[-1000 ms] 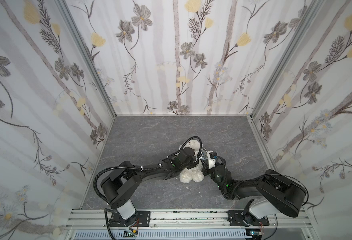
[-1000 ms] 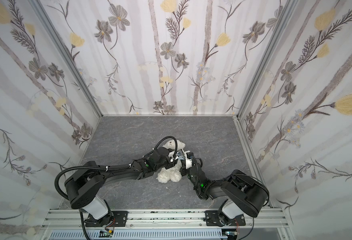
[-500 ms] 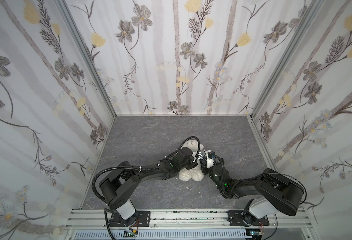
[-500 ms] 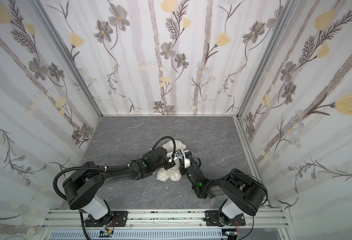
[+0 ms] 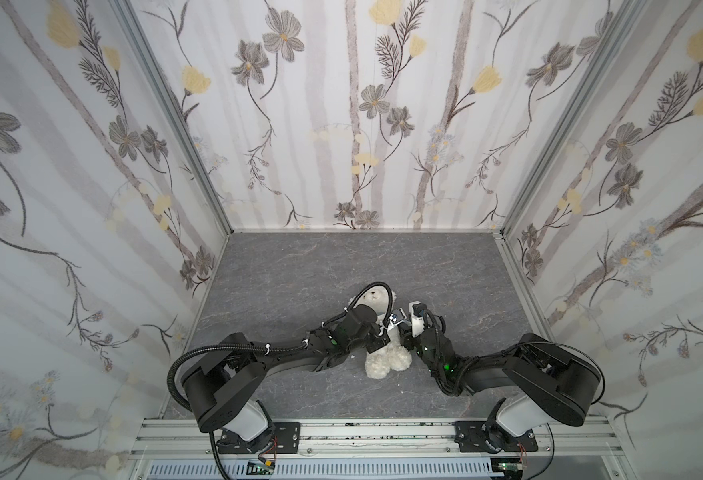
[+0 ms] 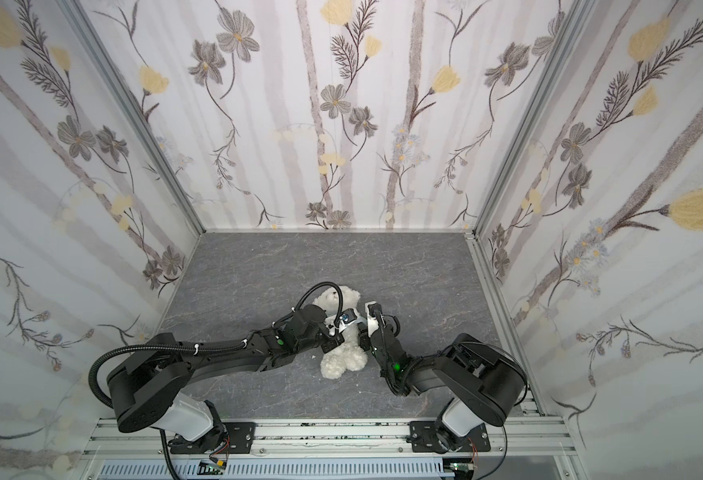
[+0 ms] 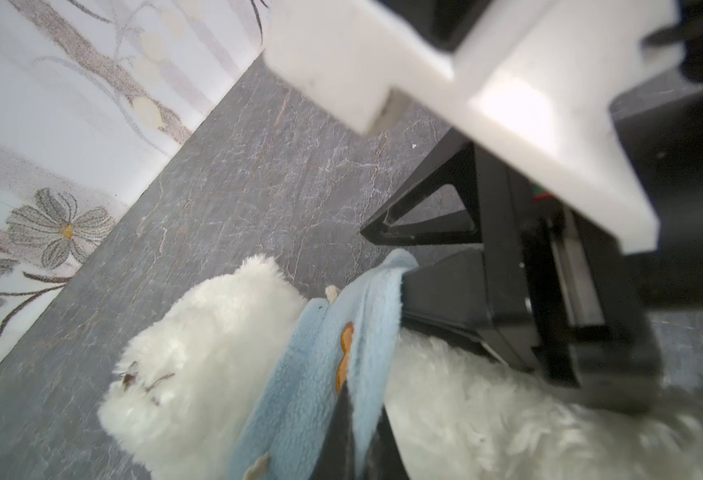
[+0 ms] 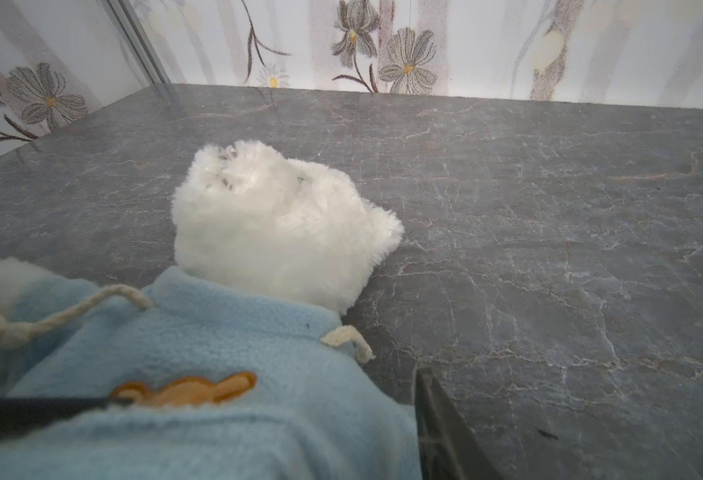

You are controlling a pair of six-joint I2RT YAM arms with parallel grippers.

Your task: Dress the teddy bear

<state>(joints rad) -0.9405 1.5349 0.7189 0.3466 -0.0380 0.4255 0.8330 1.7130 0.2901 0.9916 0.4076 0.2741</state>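
The teddy bear (image 5: 385, 359) lies on its back on the grey marbled tabletop (image 5: 299, 266), near the front edge and about midway across. Its head points to the back wall and its two stubby legs point to the arm bases. Both top views show it wedged between the two arms (image 6: 341, 357).

A light-blue hoodie (image 8: 225, 353) is on the bear's upper body, with its collar up against the underside of the white head (image 8: 270, 232). A cream drawstring (image 8: 92, 303) trails across the fleece, and part of an orange patch (image 8: 187, 388) shows lower on the chest.

The left gripper (image 7: 362, 415) comes in from the bear's right side. Its black fingers (image 7: 341, 419) are pressed together, pinching a raised fold of the hoodie (image 7: 312, 374) by the orange patch on the bear's chest.

The right gripper (image 8: 275, 390) sits at the bear's other side, close to the left one. Its fingers stand apart: one (image 8: 29, 411) is hidden under the blue fabric at the hoodie's edge, and the other (image 8: 437, 419) is off the edge of the garment over bare tabletop. From the left wrist view, the lower finger of the right gripper (image 7: 387, 257) touches the hoodie's edge while the upper one is clear of it.

Flowered wallpaper (image 5: 341, 124) closes in the work area on three sides.
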